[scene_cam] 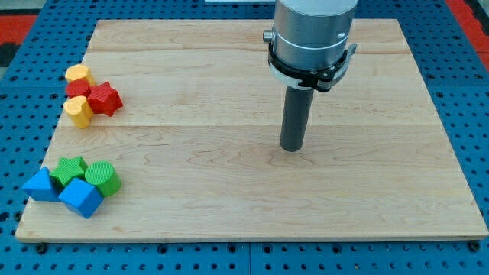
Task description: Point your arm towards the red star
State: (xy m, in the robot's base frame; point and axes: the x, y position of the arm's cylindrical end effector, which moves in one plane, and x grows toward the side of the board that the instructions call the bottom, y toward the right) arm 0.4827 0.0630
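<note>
The red star (pixel 105 98) lies near the view's left edge of the wooden board (pixel 252 191), in the upper-left cluster. It touches a yellow block (pixel 78 111) below-left and a small red block (pixel 77 88) beside it. Another yellow block (pixel 78 74) sits above them. My tip (pixel 291 147) rests on the board right of centre, far to the right of the red star and slightly lower in the view, touching no block.
A second cluster lies at the lower left: a green star (pixel 70 169), a green cylinder (pixel 102 178), a blue cube (pixel 81 198) and a blue triangular block (pixel 40 186). The board sits on a blue perforated table.
</note>
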